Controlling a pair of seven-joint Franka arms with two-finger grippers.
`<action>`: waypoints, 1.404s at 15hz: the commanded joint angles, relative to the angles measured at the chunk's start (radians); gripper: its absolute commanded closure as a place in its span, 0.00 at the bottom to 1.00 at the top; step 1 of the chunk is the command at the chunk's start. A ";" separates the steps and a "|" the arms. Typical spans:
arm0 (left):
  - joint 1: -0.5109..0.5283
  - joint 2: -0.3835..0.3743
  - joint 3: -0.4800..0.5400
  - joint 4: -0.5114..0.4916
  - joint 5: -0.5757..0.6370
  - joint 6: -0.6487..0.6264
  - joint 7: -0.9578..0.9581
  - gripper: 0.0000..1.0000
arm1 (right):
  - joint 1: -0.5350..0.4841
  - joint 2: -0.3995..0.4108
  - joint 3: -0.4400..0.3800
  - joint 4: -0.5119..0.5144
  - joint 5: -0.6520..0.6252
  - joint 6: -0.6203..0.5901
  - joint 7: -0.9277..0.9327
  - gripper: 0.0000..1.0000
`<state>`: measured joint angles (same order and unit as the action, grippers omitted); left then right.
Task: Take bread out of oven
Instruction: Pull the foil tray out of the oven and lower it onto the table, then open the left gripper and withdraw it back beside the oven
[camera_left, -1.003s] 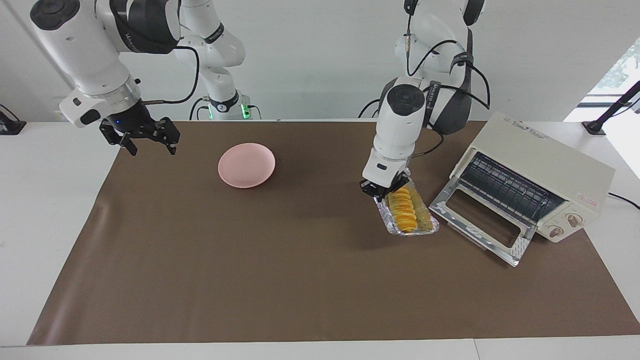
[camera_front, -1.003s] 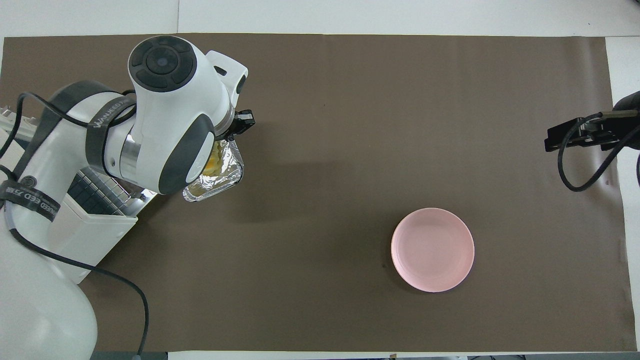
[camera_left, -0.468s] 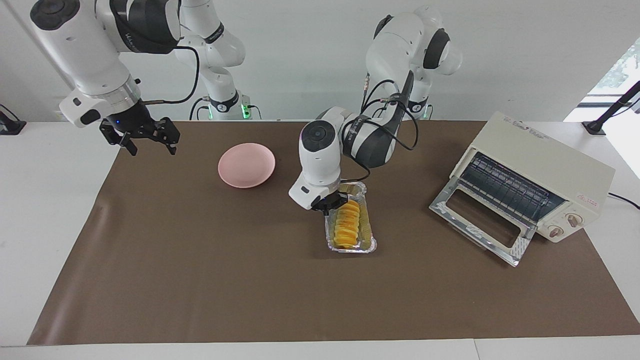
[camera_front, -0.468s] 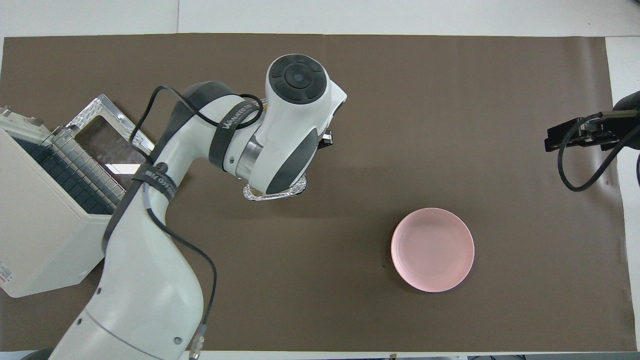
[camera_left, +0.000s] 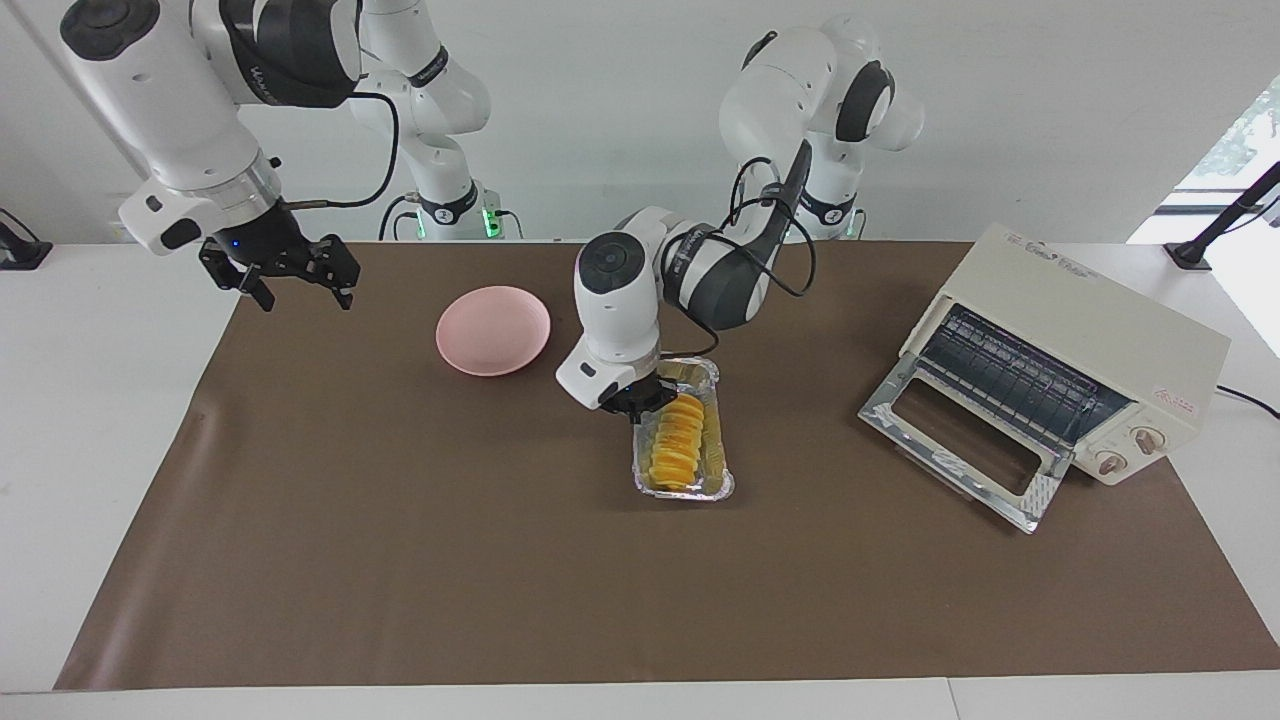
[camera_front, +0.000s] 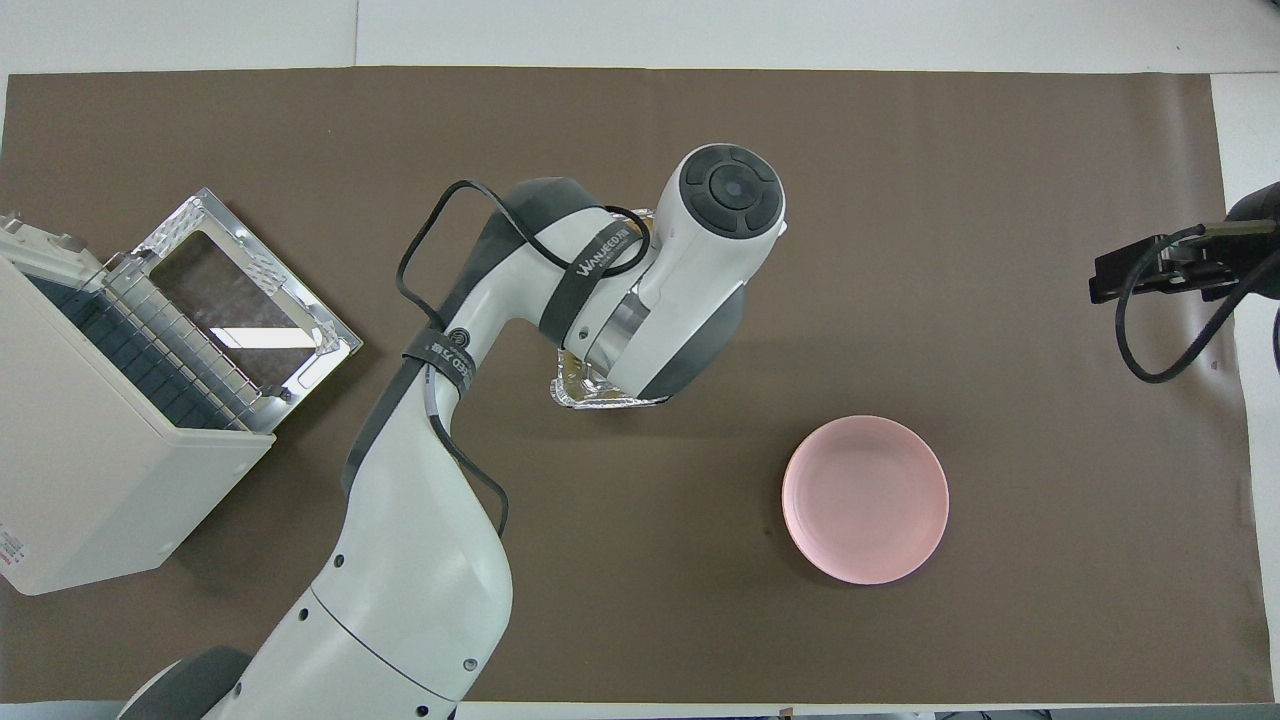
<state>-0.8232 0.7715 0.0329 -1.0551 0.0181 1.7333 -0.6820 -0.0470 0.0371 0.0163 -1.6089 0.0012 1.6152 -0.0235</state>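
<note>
I count one golden-yellow ridged loaf (camera_left: 675, 440), one crinkled silver foil tray (camera_left: 722, 482), one round pink plate (camera_left: 493, 330), one cream-white boxy toaster oven (camera_left: 1090, 340), and two black claws (camera_left: 637, 403) (camera_left: 283, 272).

You had two arms of glossy white rounded shells with dark grey bands at the joints. On the left arm (camera_left: 700, 280), a round dark grey cap with concentric rings closed the last joint, and grey straps printed with white lettering bound a black cable that looped loosely along the links. The left gripper (camera_left: 632, 400) was small and black under a white flange. The right arm (camera_left: 190, 110) ended in a silvery metal collar, a tiny blue light, and the black right gripper (camera_left: 280, 270), with its own black cable. Green lights glowed at one base.
</note>
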 joint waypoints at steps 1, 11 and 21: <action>-0.007 0.009 0.022 -0.003 -0.020 0.015 -0.031 1.00 | -0.007 -0.006 0.002 0.003 0.016 -0.015 0.013 0.00; 0.048 -0.066 0.045 -0.034 -0.055 -0.049 -0.034 0.00 | -0.007 -0.006 0.002 0.003 0.016 -0.015 0.013 0.00; 0.424 -0.421 0.041 -0.207 -0.032 -0.271 0.333 0.00 | -0.007 -0.006 0.002 0.003 0.016 -0.015 0.013 0.00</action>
<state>-0.4578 0.4480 0.0840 -1.1546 -0.0102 1.4846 -0.4666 -0.0470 0.0371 0.0163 -1.6089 0.0012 1.6152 -0.0234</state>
